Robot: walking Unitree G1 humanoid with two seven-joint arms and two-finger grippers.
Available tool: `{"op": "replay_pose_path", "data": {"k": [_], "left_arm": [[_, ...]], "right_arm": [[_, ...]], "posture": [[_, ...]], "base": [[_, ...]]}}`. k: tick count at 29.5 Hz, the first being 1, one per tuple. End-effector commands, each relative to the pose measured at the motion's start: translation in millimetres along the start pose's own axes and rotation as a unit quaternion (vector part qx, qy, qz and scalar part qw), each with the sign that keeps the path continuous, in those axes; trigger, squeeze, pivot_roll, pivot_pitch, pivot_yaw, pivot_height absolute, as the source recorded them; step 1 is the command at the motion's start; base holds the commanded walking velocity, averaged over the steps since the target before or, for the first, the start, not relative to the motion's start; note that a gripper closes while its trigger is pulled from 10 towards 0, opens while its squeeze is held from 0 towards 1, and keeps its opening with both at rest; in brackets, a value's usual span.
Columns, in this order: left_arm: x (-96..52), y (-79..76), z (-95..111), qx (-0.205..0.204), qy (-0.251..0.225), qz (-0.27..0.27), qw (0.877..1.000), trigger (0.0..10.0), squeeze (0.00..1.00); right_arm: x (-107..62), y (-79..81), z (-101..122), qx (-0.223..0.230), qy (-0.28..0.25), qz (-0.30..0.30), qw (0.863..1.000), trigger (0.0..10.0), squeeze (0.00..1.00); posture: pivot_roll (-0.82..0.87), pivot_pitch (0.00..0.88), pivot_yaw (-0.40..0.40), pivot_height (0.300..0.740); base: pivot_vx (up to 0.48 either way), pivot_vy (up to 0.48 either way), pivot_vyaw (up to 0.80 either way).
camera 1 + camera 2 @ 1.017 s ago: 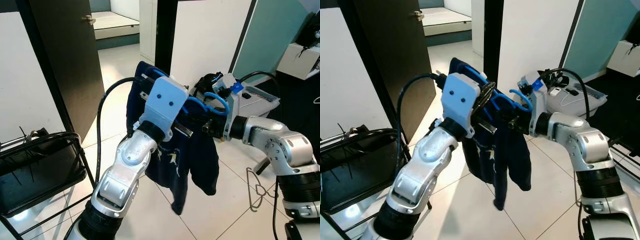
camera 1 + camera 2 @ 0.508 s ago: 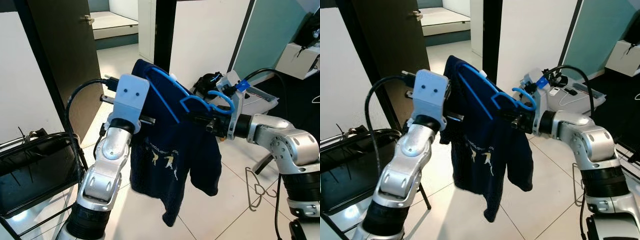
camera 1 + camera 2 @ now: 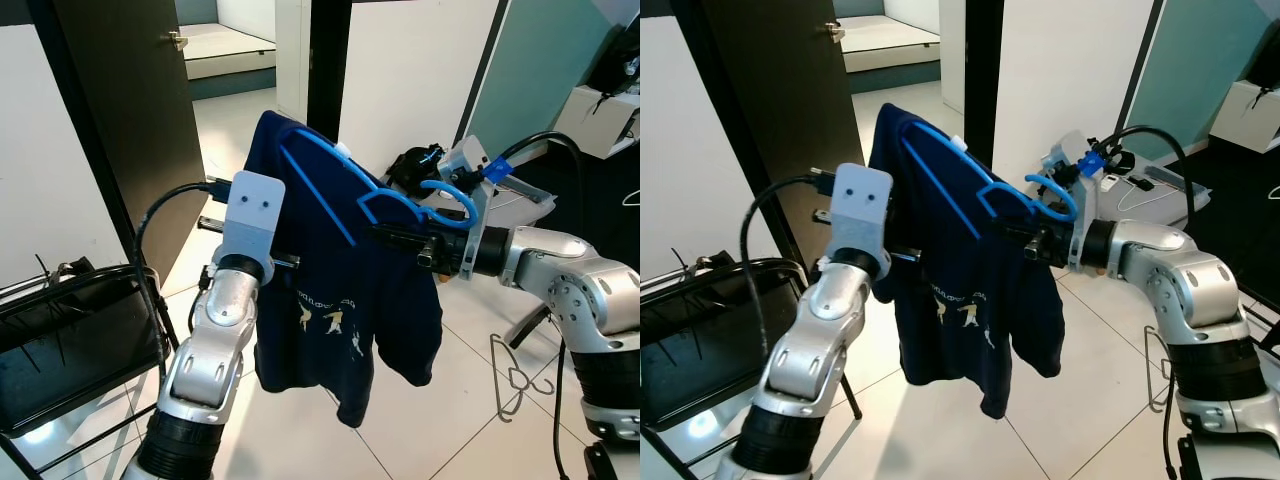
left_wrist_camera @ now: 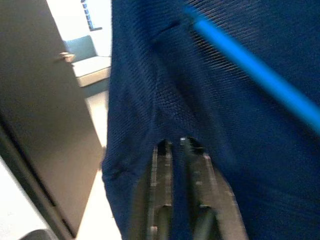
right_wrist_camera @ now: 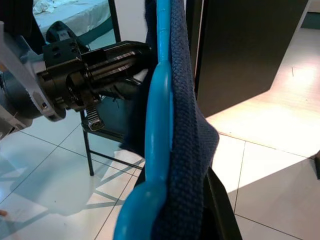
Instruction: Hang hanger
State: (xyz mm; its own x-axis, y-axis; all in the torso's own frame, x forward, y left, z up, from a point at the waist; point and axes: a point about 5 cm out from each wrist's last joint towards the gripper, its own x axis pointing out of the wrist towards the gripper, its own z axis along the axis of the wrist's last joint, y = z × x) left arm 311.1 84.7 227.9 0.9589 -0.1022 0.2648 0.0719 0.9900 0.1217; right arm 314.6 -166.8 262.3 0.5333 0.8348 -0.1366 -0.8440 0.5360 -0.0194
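A blue plastic hanger (image 3: 322, 190) is held up in front of me, its hook (image 3: 452, 203) pointing right. A navy T-shirt (image 3: 340, 300) with a small white print is draped over it and hangs down. My right gripper (image 3: 397, 237) is shut on the hanger just below the hook, through the shirt's collar; the right wrist view looks along the hanger (image 5: 159, 125). My left gripper (image 3: 290, 262) is at the shirt's left side at chest height, and its fingers (image 4: 162, 170) are close together against the fabric.
A black folding chair (image 3: 70, 330) stands at my lower left. A dark open door (image 3: 130, 120) is behind it. A wire hanger (image 3: 515, 380) lies on the tiled floor at the right, near a white case (image 3: 520, 205) with cables.
My left arm has swung left from the hanger's middle to the shirt's left side. The bunched shirt now hangs spread out along the hanger. The right gripper rose slightly.
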Motion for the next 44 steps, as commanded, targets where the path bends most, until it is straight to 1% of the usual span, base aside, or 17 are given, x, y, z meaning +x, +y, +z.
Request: {"op": "replay_pose_path", "data": {"k": [1, 10, 11, 13, 14, 15, 16, 21, 26, 28, 30, 31, 33, 34, 36, 39, 44], "left_arm": [[0.2, -4.0, 4, -0.012, -0.009, -0.010, 1.000, 10.0, 1.00], [-0.7, -2.2, 9, -0.013, -0.016, -0.006, 1.000, 10.0, 1.00], [-1.7, 0.2, 12, -0.009, -0.019, -0.001, 1.000, 10.0, 0.68], [-2.6, 1.9, 13, -0.006, -0.021, 0.002, 1.000, 10.0, 0.68], [-3.3, 2.7, 15, -0.004, -0.025, 0.005, 1.000, 10.0, 0.43], [-3.3, 2.7, 15, -0.004, -0.025, 0.005, 1.000, 10.0, 0.43], [-3.9, 2.0, 17, -0.006, -0.028, 0.004, 1.000, 10.0, 0.38], [-4.1, -2.0, 23, -0.007, -0.039, 0.005, 0.999, 10.0, 0.38], [-3.7, -3.5, 20, 0.003, -0.030, 0.012, 0.999, 10.0, 0.37], [-3.0, -1.7, 12, 0.020, -0.010, 0.024, 0.999, 10.0, 0.33], [-2.8, -0.6, 9, 0.026, -0.003, 0.028, 0.999, 10.0, 0.33], [-2.1, 1.6, 5, 0.032, 0.008, 0.036, 0.999, 10.0, 0.27], [-0.2, 4.4, 0, 0.038, 0.023, 0.048, 0.998, 10.0, 0.24], [0.8, 5.1, -1, 0.041, 0.028, 0.052, 0.997, 10.0, 0.20], [1.4, 5.4, -2, 0.042, 0.030, 0.054, 0.997, 10.0, 0.20], [3.2, 6.7, -3, 0.048, 0.033, 0.062, 0.996, 10.0, 0.15], [5.4, 9.5, -4, 0.052, 0.036, 0.073, 0.995, 10.0, 0.13]], "right_arm": [[-1.5, 3.3, 6, -0.007, -0.014, 0.008, 1.000, 0.0, 0.00], [-1.0, 2.2, 5, -0.007, -0.012, 0.006, 1.000, 0.0, 0.00], [-1.2, 1.5, 4, -0.008, -0.011, 0.004, 1.000, 0.0, 0.00], [-1.3, 0.8, 4, -0.008, -0.010, 0.001, 1.000, 0.0, 0.00], [-1.4, 0.3, 4, -0.009, -0.009, -0.001, 1.000, 0.0, 0.00], [-1.4, 0.3, 4, -0.009, -0.009, -0.001, 1.000, 0.0, 0.00], [-1.5, 0.2, 4, -0.009, -0.010, -0.002, 1.000, 0.0, 0.00], [-1.6, 0.4, 5, -0.010, -0.011, -0.001, 1.000, 0.0, 0.00], [-1.9, 0.7, 6, -0.010, -0.012, 0.000, 1.000, 0.0, 0.00], [-2.2, 1.1, 7, -0.011, -0.012, 0.001, 1.000, 0.0, 0.00], [-2.3, 1.3, 7, -0.011, -0.013, 0.001, 1.000, 0.0, 0.00], [-2.5, 1.6, 7, -0.011, -0.013, 0.002, 1.000, 0.0, 0.00], [-2.7, 2.1, 8, -0.012, -0.013, 0.003, 1.000, 0.0, 0.00], [-2.8, 2.2, 8, -0.012, -0.013, 0.003, 1.000, 0.0, 0.00], [-2.8, 2.3, 8, -0.012, -0.014, 0.003, 1.000, 0.0, 0.00], [-2.9, 2.7, 9, -0.012, -0.014, 0.004, 1.000, 0.0, 0.00], [-3.1, 3.4, 9, -0.012, -0.016, 0.005, 1.000, 0.0, 0.00]], "posture": [[-0.04, 0.000, -0.018, 0.740], [-0.03, 0.000, -0.020, 0.740], [-0.03, 0.000, -0.021, 0.740], [-0.03, 0.000, -0.021, 0.740], [-0.03, 0.000, -0.020, 0.740], [-0.03, 0.000, -0.020, 0.740], [-0.03, 0.000, -0.020, 0.740], [-0.03, 0.000, -0.022, 0.740], [-0.03, 0.000, -0.021, 0.740], [-0.04, 0.000, -0.021, 0.740], [-0.04, 0.000, -0.021, 0.740], [-0.04, 0.000, -0.020, 0.740], [-0.04, 0.000, -0.020, 0.740], [-0.04, 0.000, -0.020, 0.740], [-0.04, 0.000, -0.020, 0.740], [-0.04, 0.000, -0.016, 0.740], [-0.04, 0.000, -0.015, 0.740]], "base": [[0.000, 0.000, 0.00], [0.000, 0.000, 0.00], [0.000, 0.000, 0.00], [0.000, 0.000, 0.00], [0.000, 0.000, 0.00], [0.000, 0.000, 0.00], [0.000, 0.000, 0.00], [0.000, 0.000, 0.00], [0.000, 0.000, 0.00], [0.000, 0.000, 0.00], [0.000, 0.000, 0.00], [0.000, 0.000, 0.00], [0.000, 0.000, 0.00], [0.000, 0.000, 0.00], [0.000, 0.000, 0.00], [0.000, 0.000, 0.00], [0.000, 0.000, 0.00]]}}
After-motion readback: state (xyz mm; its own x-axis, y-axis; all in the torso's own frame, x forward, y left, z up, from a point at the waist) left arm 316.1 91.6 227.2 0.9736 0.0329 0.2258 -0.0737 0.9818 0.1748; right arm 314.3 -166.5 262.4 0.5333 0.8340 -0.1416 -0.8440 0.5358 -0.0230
